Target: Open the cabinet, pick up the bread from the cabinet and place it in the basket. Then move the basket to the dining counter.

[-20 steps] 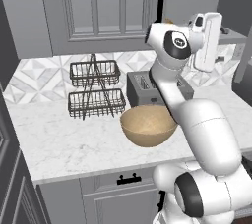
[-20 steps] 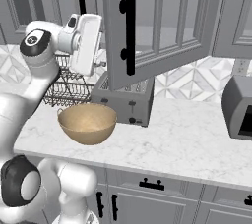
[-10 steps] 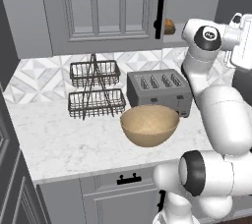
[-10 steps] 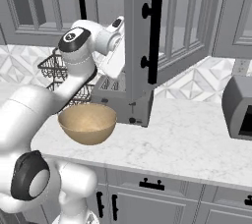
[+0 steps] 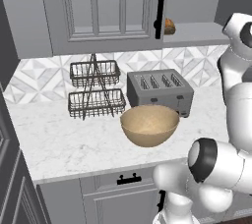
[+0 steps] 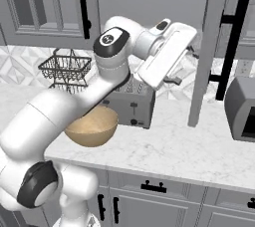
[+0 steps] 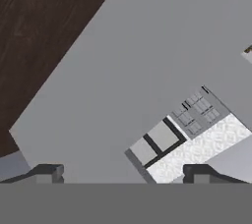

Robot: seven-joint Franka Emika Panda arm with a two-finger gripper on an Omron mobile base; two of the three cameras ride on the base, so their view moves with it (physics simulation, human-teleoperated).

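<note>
Right base view shows your gripper (image 6: 191, 54) against the swung-out cabinet door (image 6: 209, 47), fingers spread and empty. The bread (image 5: 169, 26) sits on the cabinet shelf (image 5: 202, 34), up and behind that door; the basket (image 5: 149, 125) waits below.

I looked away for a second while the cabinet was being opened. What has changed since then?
The cabinet door has swung much further open, pushed by the arm, which swept with it toward the right. The bread now shows on the shelf. The gripper has its fingers apart, holding nothing. The basket, toaster and wire rack have stayed put.
</note>
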